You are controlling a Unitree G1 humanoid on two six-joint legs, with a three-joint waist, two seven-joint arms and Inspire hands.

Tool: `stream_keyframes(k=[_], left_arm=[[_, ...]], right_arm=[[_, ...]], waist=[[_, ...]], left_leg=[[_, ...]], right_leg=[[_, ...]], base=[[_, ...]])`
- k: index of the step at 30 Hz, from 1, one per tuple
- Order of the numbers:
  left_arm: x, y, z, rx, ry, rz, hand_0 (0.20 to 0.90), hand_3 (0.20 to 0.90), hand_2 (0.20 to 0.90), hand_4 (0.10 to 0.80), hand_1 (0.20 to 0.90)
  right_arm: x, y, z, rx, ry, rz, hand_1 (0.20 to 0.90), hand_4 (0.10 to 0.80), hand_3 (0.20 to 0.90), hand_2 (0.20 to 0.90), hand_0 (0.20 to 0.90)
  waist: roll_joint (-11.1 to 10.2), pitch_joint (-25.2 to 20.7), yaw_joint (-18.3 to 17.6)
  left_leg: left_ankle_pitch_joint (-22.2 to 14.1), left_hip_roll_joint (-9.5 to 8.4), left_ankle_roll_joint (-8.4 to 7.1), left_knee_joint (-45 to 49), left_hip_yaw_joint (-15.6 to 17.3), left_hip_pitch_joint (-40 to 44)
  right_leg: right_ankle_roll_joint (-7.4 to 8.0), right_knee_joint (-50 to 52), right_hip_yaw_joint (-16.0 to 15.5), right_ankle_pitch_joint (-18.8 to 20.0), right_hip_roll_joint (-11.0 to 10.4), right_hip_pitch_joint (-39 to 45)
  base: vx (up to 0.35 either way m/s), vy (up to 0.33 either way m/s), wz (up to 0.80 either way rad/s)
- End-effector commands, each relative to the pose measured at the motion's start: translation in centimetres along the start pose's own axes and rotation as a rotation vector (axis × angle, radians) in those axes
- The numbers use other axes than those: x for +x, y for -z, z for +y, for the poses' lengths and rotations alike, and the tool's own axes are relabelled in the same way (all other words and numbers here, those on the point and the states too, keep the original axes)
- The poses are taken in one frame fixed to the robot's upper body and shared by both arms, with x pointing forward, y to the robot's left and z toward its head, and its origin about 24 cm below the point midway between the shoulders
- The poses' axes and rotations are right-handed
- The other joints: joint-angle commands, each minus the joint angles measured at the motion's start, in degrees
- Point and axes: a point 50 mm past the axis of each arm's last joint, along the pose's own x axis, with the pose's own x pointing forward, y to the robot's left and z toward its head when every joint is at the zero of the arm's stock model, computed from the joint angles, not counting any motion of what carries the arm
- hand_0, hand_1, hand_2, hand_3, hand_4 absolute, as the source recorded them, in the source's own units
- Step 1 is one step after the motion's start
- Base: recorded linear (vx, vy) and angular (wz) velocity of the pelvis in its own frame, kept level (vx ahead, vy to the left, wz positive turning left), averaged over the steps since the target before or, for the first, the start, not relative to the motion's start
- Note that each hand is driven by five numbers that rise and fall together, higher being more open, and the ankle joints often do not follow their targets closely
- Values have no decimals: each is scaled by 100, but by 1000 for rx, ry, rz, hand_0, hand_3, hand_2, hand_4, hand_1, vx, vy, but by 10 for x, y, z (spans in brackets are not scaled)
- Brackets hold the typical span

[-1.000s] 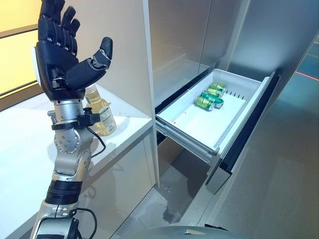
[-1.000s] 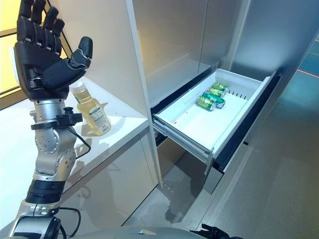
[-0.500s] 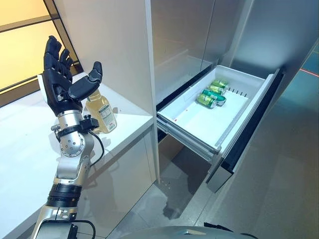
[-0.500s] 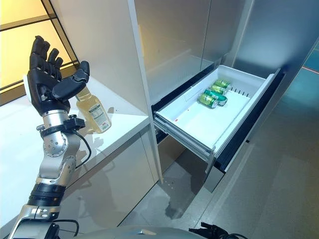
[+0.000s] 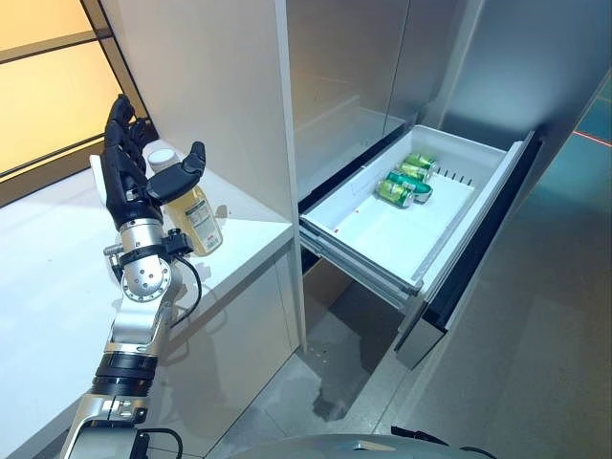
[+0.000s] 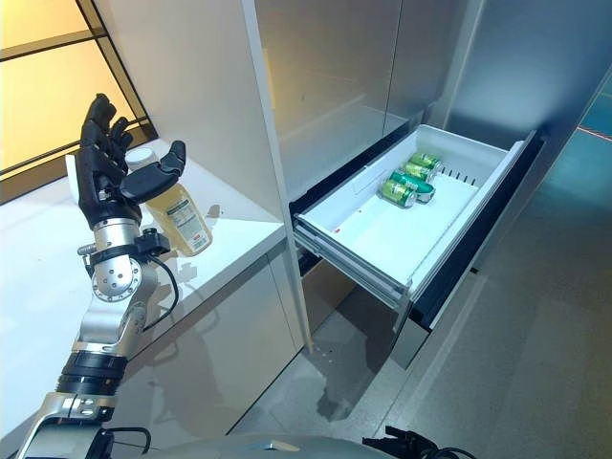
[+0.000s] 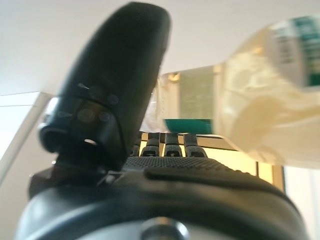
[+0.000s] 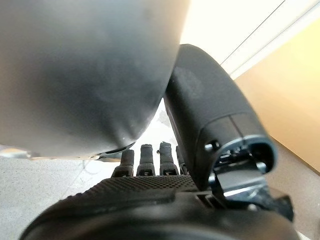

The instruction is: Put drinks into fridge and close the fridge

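A bottle of pale yellow drink (image 5: 198,216) with a white cap stands on the white counter (image 5: 57,287) at the left. My left hand (image 5: 132,187) is open, fingers straight and pointing up, right beside the bottle, with its thumb (image 5: 187,164) across the bottle's upper part. In the left wrist view the bottle (image 7: 260,100) shows just past the thumb (image 7: 115,85), not gripped. The white fridge drawer (image 5: 382,237) stands pulled out at the right, with green cans (image 5: 404,182) lying at its far end. My right hand (image 8: 140,195) is open and empty.
A tall white cabinet wall (image 5: 215,86) stands between the counter and the fridge's steel front (image 5: 344,67). The drawer's dark front panel (image 5: 478,249) juts out over the grey floor (image 5: 535,363).
My left hand has come down from high in front of the camera to the bottle's side, still open. The bottle, the drawer and the cans have not moved.
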Motion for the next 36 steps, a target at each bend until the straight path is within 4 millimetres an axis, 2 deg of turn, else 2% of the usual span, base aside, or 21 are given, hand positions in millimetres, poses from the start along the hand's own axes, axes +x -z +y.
stream_keyframes(k=[1, 15, 29, 36], left_arm=[[19, -27, -2, 54, 32, -161, 900, 900, 900, 800, 900], [12, 5, 0, 73, 16, -10, 900, 900, 900, 800, 900], [5, 18, -3, 104, 45, 45, 900, 900, 900, 800, 900], [1, 26, 0, 190, 28, 69, 900, 900, 900, 800, 900]], right_arm=[[1, -7, 3, -29, -25, -3, 900, 800, 900, 900, 900], [1, -8, 2, -33, -23, 2, 900, 800, 900, 900, 900], [0, -10, 1, -30, -23, 2, 900, 800, 900, 900, 900], [0, -10, 1, -26, -23, 0, 900, 800, 900, 900, 900]], waist=[[165, -2, -4], [168, 14, -49], [168, 35, -63], [171, 49, -60]], left_leg=[[-828, -239, 250, 107, 216, 242], [-825, -244, 247, 112, 255, 262], [-834, -248, 256, 126, 285, 266], [-848, -252, 263, 141, 291, 272]], right_leg=[[49, 689, 17, -369, 344, -494], [60, 686, 66, -355, 356, -485], [64, 701, 89, -351, 364, -492], [70, 707, 96, -355, 363, -483]], base=[[0, 0, 0], [0, 0, 0], [0, 0, 0], [0, 0, 0]])
